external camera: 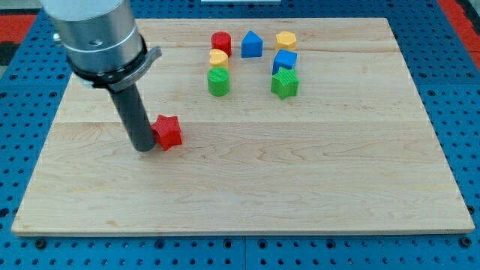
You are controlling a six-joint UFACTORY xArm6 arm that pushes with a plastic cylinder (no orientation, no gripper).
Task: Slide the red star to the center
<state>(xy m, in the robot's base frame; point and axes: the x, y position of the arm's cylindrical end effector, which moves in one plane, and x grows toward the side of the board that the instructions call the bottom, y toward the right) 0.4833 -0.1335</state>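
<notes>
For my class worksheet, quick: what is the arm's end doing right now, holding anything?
My tip: a plain rod with no jaws, holding nothing, set against the red star on the star's left in the view.

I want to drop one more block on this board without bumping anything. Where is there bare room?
The wide strip along the board's bottom edge and the whole right half below the green star are bare. It is crowded at top centre, round the red cylinder and blue block. My tip touches the red star at left.

Single camera view, raised and angled down over the wooden board [247, 187] from its near long edge, whole board in frame, my tip [145, 148] at view's left, moderately close
</notes>
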